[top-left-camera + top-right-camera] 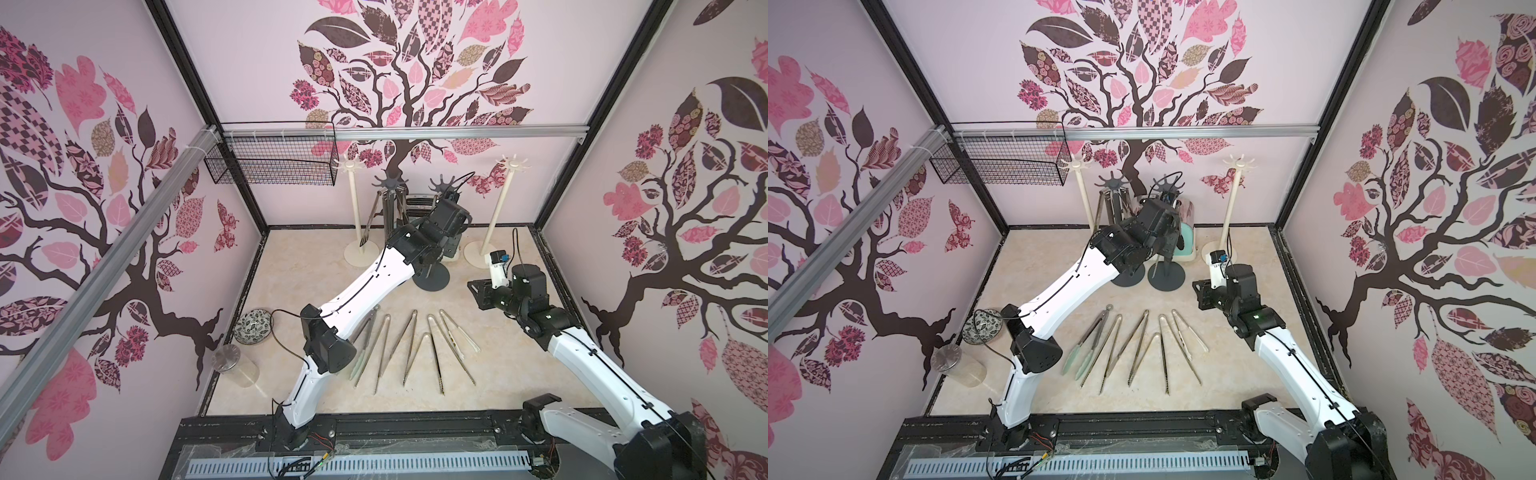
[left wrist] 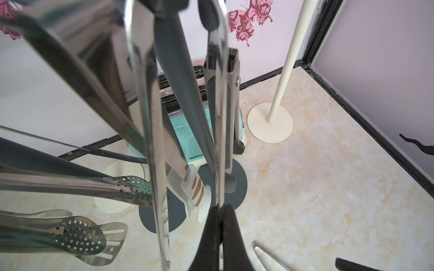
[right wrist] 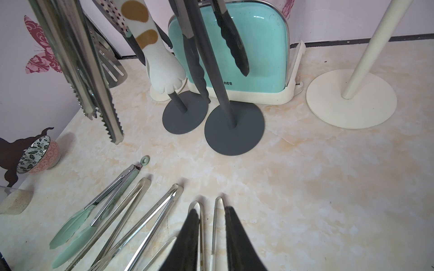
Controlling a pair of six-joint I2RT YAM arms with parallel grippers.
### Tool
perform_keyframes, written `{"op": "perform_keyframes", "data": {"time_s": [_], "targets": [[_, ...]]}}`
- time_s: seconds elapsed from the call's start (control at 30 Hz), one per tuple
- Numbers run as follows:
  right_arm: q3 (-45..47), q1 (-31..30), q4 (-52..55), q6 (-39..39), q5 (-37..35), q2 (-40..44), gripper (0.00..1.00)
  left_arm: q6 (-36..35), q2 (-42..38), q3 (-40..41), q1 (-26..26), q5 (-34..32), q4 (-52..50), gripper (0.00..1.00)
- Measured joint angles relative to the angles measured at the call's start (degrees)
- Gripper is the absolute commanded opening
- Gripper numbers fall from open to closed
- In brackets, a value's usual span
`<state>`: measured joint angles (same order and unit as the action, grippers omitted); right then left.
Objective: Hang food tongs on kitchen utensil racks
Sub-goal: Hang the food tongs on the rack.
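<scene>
Right pincer [image 3: 211, 210] hangs low over the table [image 3: 328, 187]. Its two black fingers are apart and hold nothing. Just under it lie six tongs [image 3: 177, 188], flat on the table, spread like a fan. One is the mint pair [image 3: 70, 226] with a ring end, four are bare steel, and one is the cream pair [image 1: 1200, 344]. In a top view the left arm [image 1: 365, 286] hides part of the mint pair.

Off to the left sit one jar [image 1: 235, 365] and, behind it, one bowl [image 1: 253, 326].

Farther back stand two grey racks [image 3: 234, 136] close together, with two cream racks [image 1: 500, 208] outside them, one on each side. Left pincer [image 2: 222, 207] is up by the grey racks, squeezed shut on one thin steel arm of hanging tongs. I cannot tell which hook they hang from. More hang there: holed tongs [image 2: 77, 234], paw tongs [image 3: 162, 68], black-tipped tongs [image 3: 234, 42]. They cross each other and run out of the picture, so I cannot count them. In both top views the left pincer is hidden behind its wrist.

At the back, one toaster [image 3: 258, 47] is mostly hidden by the arm in both top views. One basket [image 1: 274, 164] hangs on the wall.
</scene>
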<state>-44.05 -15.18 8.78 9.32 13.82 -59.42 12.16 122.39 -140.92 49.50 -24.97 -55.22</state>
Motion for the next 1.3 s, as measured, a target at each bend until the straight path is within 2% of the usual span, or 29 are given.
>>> {"op": "perform_keyframes", "data": {"time_s": [0.17, 0.67, 0.73, 0.93, 1.3], "targets": [[0.48, 0.0, 0.0, 0.15, 0.15, 0.0, 0.24, 0.13, 0.02, 0.57, 0.0, -0.07, -0.22, 0.17], [0.63, 0.0, 0.0, 0.17, 0.11, 0.07, 0.24, 0.11, -0.17, 1.22, 0.07, 0.24, -0.04, 0.26], [0.63, 0.0, 0.0, 0.22, 0.11, 0.07, 0.25, -0.13, -1.11, 3.48, 0.31, 0.28, 0.48, 0.3], [0.63, 0.0, 0.02, 0.87, 0.02, 0.07, 0.27, -0.39, -9.18, 17.29, 1.62, 2.05, 4.9, 0.35], [0.63, 0.0, 0.94, 0.83, -2.27, 0.09, 0.31, -0.79, -28.33, 34.62, 0.94, 4.24, 13.0, 0.35]]}}
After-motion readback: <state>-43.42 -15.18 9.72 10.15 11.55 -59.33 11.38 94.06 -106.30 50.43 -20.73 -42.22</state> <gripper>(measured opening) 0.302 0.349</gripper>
